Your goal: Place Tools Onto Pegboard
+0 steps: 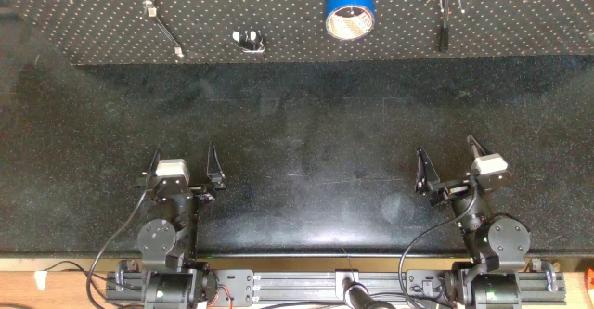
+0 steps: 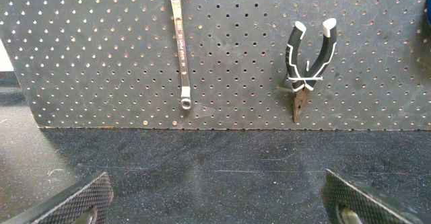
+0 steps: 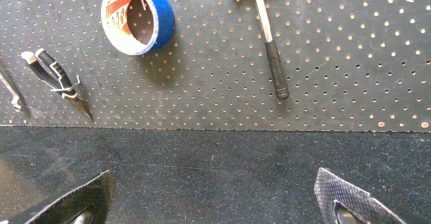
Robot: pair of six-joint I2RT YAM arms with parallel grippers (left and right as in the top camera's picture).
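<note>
On the black pegboard (image 1: 278,17) at the back hang a silver wrench (image 1: 163,27), black-and-white pliers (image 1: 249,40), a blue tape roll (image 1: 350,12) and a hammer (image 1: 444,17). The left wrist view faces the wrench (image 2: 180,46) and the pliers (image 2: 306,66). In the right wrist view hang the tape roll (image 3: 138,19), the hammer (image 3: 269,39) and the pliers (image 3: 59,79). My left gripper (image 1: 182,164) and right gripper (image 1: 447,159) rest near the table's front, both open with nothing between their fingers.
The black table surface (image 1: 306,133) stretches between the grippers and the pegboard. Both arm bases and their cables sit along the front edge.
</note>
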